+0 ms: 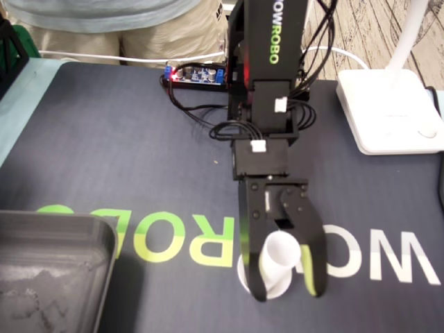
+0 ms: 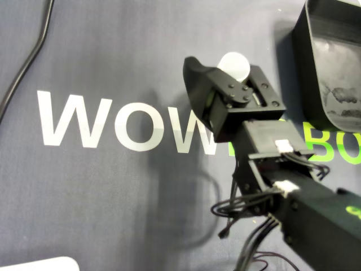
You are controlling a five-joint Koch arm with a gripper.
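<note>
Straddling the white cup [image 1: 281,253], the pincer [image 1: 286,294] was seen opening around it, with one jaw to each side and the cup near the jaw tips. In the fixed view the cup was upright, its wider end down on the dark printed mat [image 1: 104,159]. In the overhead view only the cup's round white end was shown, framed between the two jaws. A dark grey tray [image 1: 48,232] was found well apart from the pincer, to its left in the fixed view.

Several risks were judged from this release. The cup was being let go between the jaw tips, so it could be tipped or dragged by a quick lift. A thin wall could be crushed if the jaws were closed hard again. On a low retreat, the cup could be dragged over the mat or knocked over. The loose cables [image 1: 225,130] just behind the pincer could be snagged by a wide swing, and the white lamp base [image 1: 388,104] behind it and to its right could be struck.
</note>
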